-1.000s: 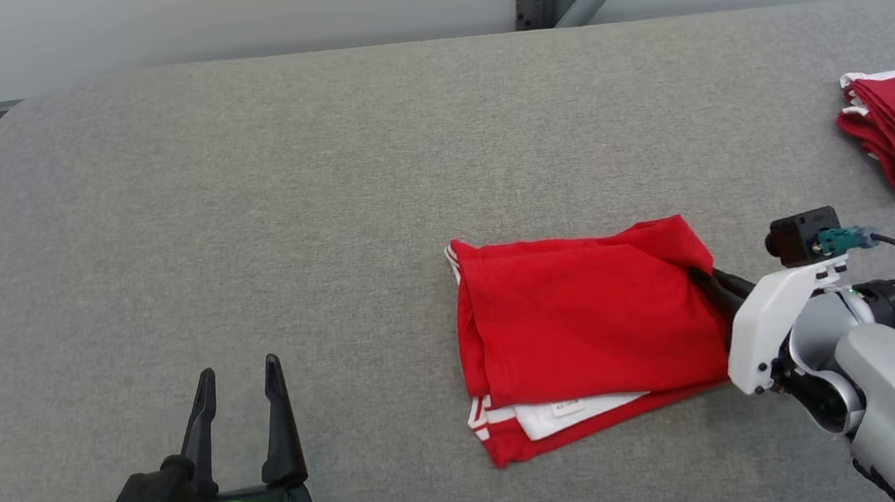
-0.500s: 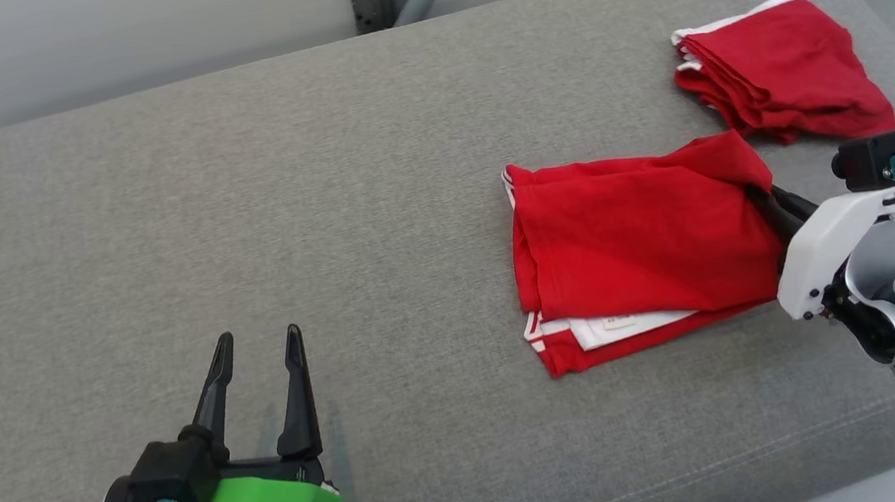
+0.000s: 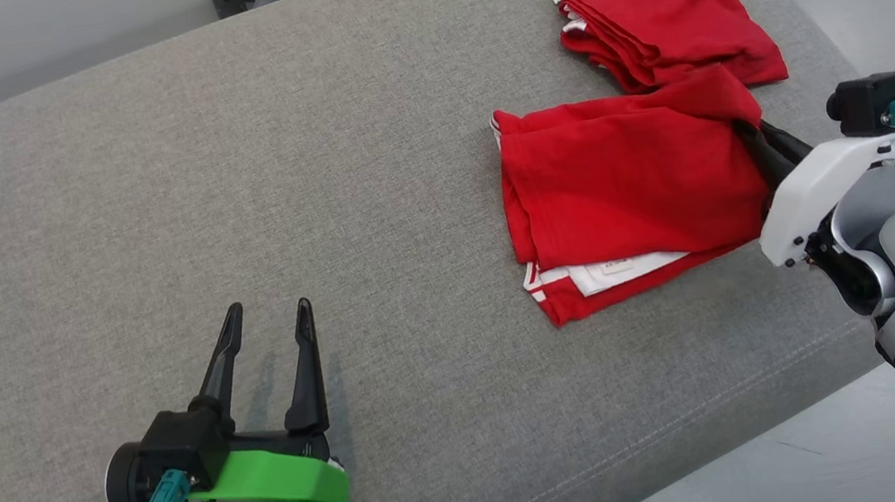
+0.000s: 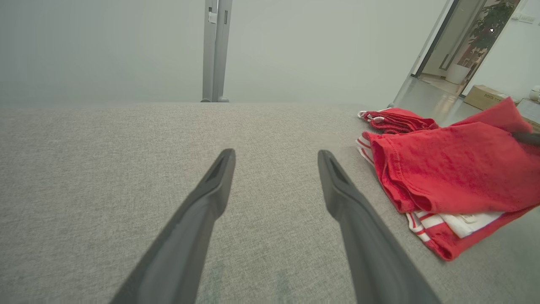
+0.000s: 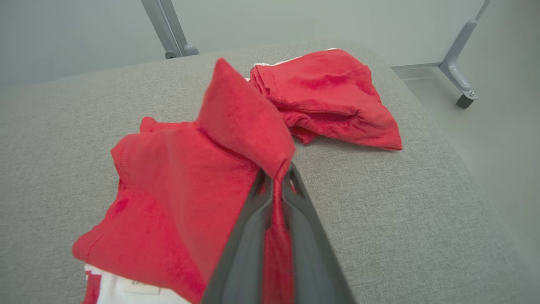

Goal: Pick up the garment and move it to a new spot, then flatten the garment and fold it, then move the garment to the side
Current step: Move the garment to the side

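The garment is a folded red piece with white trim and a white label, lying on the grey padded table right of centre. My right gripper is shut on its right edge, and the pinched corner is lifted off the table. In the right wrist view the red cloth runs between my shut fingertips and the garment trails to the left. My left gripper rests low near the table's front left, open with nothing in it. The left wrist view has the open left gripper and the garment off to its right.
A second pile of folded red cloth lies at the table's far right corner, just behind the lifted corner; it is also in the right wrist view. The table's right edge and front edge drop to pale floor.
The head camera has swung to the right, shifting the whole picture. My right gripper has drawn the garment towards the red pile, keeping its grip. The left gripper stays open.
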`<state>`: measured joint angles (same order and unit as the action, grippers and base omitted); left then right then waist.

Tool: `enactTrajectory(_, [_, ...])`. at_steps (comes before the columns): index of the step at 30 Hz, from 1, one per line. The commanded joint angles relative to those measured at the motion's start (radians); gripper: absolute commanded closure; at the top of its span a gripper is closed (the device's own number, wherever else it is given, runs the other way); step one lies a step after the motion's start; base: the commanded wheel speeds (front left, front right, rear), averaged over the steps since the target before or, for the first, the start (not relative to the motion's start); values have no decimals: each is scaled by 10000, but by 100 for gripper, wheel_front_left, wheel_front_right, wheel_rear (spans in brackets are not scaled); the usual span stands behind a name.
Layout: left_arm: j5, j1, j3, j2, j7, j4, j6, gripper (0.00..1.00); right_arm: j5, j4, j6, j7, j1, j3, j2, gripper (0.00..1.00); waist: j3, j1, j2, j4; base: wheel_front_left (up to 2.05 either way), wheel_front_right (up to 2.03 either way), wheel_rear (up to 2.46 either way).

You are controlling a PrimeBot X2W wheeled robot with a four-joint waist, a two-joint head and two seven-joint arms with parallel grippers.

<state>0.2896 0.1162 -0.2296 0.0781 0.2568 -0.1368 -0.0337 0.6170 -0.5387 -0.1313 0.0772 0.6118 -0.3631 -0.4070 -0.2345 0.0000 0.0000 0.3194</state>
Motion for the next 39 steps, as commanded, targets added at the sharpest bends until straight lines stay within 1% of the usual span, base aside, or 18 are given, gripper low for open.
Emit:
enactTrajectory(1, [-14,122,44,75,34,-35,40,0,-83,16,13,48,270,14,72,100,21,0,0,-125,0,0,0])
enactTrajectory(5, [51,111,14,22,51,-120,46,0,-260,-154,13,224,880,228,138,100,131,0,0,-520,0,0,0])
enactTrajectory(14, [183,70,-89,-95,71,-222,84,0,-809,-1007,13,759,2457,972,398,100,241,0,0,-1580,0,0,0])
enactTrajectory(19, [228,106,-120,-127,81,-230,96,0,-1202,-1688,13,879,3009,1552,176,100,200,0,0,-2070,0,0,0])
enactTrajectory(21, [227,110,-105,-131,82,-218,109,0,-1305,-1821,13,890,3104,1684,134,100,184,0,0,-2136,0,0,0])
enactTrajectory(25, [177,133,-110,-144,83,-156,82,0,-1784,-2453,13,1119,3397,2216,-170,100,73,0,0,-2400,0,0,0])
enactTrajectory(29, [113,183,-87,-152,83,-100,84,0,-2363,-2793,13,1305,3672,2599,-638,100,-108,0,0,-2605,0,0,0])
enactTrajectory(39, [-106,571,-194,-37,77,88,-23,0,-4025,-3288,13,1874,4336,2744,-1567,100,-1068,0,0,-3041,0,0,0])
